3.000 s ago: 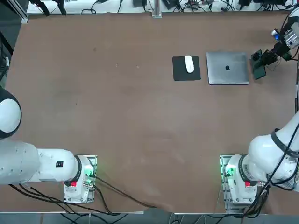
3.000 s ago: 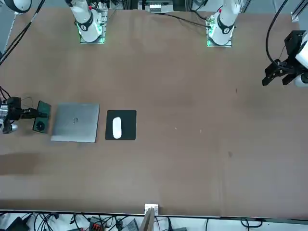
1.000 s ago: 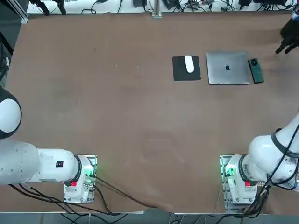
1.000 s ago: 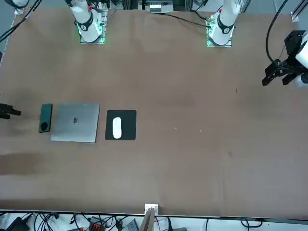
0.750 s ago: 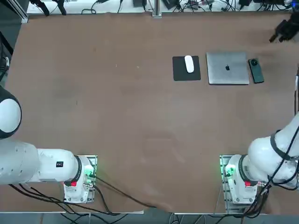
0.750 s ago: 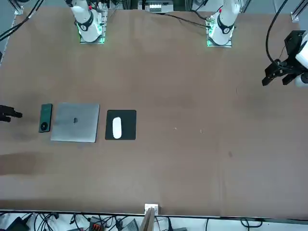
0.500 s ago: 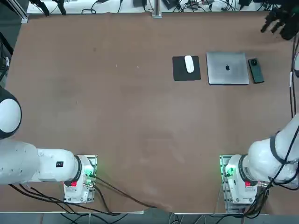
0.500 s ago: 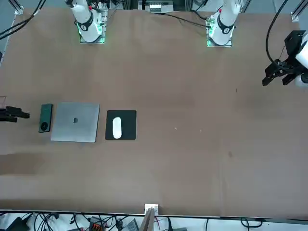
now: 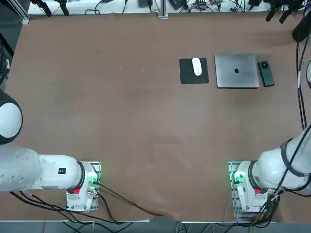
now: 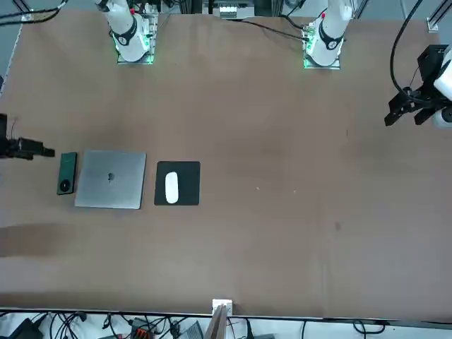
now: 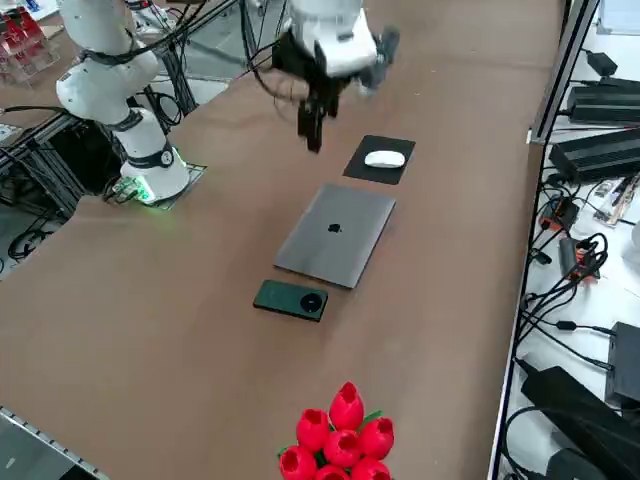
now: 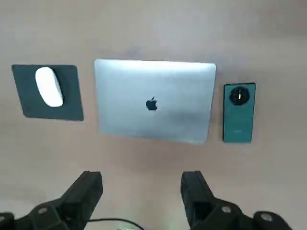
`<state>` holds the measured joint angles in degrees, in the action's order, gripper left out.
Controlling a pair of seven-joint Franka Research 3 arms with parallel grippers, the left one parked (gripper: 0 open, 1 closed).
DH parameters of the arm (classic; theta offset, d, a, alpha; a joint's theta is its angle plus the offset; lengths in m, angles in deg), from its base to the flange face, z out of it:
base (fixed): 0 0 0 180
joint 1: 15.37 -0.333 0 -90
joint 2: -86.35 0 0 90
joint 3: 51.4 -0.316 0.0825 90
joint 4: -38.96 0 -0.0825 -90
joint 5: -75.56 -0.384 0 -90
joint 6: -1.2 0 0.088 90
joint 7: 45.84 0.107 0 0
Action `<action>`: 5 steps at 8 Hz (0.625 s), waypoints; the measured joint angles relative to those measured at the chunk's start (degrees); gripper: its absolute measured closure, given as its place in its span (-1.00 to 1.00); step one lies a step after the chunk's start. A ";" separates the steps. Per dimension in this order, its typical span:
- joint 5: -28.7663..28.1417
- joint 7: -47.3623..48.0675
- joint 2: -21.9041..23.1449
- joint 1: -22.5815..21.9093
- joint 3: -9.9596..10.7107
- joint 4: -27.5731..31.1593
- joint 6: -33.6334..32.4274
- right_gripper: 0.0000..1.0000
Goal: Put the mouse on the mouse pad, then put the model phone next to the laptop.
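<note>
Resting flat beside laptop (image 12: 154, 100): slim dk-green model phone (image 12: 239, 113), cam ring | right tool (image 12: 141, 191) wide, empty, raised

The tabletop (image 9: 121, 107) is plain matte brown. The mouse (image 12: 49, 86) is glossy white against the flat black mouse pad (image 12: 29, 103). The laptop (image 12: 153, 100) is silver-grey with a small black apple logo at the centre of its lid. The model phone (image 12: 238, 113) is dark green with a black round camera ring. The right gripper (image 12: 141, 194) has black fingers (image 12: 88, 189). A bunch of red tulips (image 11: 340, 435) with a hint of green leaf shows in the right side view
</note>
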<state>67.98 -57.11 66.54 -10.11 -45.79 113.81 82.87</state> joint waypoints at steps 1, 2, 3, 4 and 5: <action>1.66 1.93 1.40 -2.17 0.24 -0.01 -0.27 -1.00; 3.27 5.15 2.70 -5.58 1.21 0.00 -0.28 -1.00; 4.09 10.19 3.99 -9.31 2.35 0.27 -0.30 -1.00; 4.55 14.24 5.85 -11.66 2.37 1.70 -0.01 -1.00; 4.96 16.14 8.89 -12.64 1.58 5.42 1.95 -1.00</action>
<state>72.94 -40.97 75.43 -22.74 -44.21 119.23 84.82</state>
